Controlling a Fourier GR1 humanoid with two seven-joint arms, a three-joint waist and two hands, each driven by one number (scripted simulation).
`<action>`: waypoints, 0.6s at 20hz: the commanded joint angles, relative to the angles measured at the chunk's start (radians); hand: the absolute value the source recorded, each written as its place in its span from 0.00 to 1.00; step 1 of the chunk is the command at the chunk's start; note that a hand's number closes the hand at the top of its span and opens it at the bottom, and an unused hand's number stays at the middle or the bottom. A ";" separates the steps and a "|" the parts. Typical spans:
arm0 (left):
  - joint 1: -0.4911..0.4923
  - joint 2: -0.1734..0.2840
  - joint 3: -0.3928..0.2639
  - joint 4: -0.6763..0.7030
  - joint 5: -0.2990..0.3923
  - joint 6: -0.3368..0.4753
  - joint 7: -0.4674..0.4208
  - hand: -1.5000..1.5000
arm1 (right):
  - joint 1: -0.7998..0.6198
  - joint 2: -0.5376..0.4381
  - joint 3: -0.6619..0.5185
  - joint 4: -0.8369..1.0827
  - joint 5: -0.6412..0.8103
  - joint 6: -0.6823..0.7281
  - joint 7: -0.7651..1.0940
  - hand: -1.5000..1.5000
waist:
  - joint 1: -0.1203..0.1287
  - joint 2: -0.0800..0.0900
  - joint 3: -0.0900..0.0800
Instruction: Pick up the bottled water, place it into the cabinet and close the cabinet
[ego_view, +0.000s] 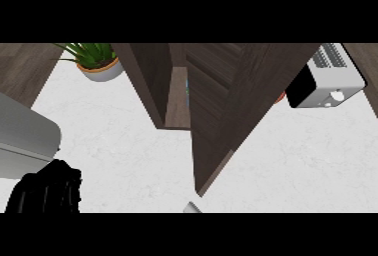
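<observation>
- Looking steeply down, and the white marbled tabletop (133, 135) fills most of the view, pale with faint grey veining.
- Dead centre stands the dark wood cabinet (159, 80), its side wall running from the top edge down toward the middle.
- The cabinet door (229, 100) is swung open, a tall dark-grained panel slanting down to a narrow point near the lower middle of the tabletop.
- Between the wall and the door there is a thin gap with a sliver of pale blue-green in it; I cannot tell whether that is the bottled water, and the bottle shows plainly nowhere else.
- Top left, a potted plant (96, 60) sits on the tabletop near the cabinet, green spiky leaves in a round pot with an orange rim.
- Top right, a white toaster (328, 80) with a black face rests beside the door's outer edge; a small red-orange thing peeks out just where the door meets it, too hidden to name.
- Dark wood panelling shows at the far upper-left and upper-right corners.
- Left edge: a grey forearm (22, 132) comes in, and below it the left hand (44, 192), black, low at the lower left, its fingers clenched inward and grasping nothing visible.
- A small grey sliver sits at the bottom edge near the door's tip; I cannot tell what it is.
</observation>
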 joint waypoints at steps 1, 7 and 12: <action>0.045 0.049 0.060 0.011 0.035 -0.079 -0.027 1.00 | -0.173 0.184 -0.111 0.237 -0.005 -0.068 0.015 1.00 | 0.015 0.006 -0.001; 0.093 0.076 0.103 -0.023 0.059 -0.113 -0.012 1.00 | -0.301 0.189 -0.242 0.463 -0.185 -0.156 -0.083 1.00 | 0.004 0.007 0.003; 0.107 0.072 0.143 0.068 0.077 -0.207 -0.069 1.00 | -0.389 0.188 -0.462 0.657 -0.418 0.033 -0.157 1.00 | -0.007 0.010 0.003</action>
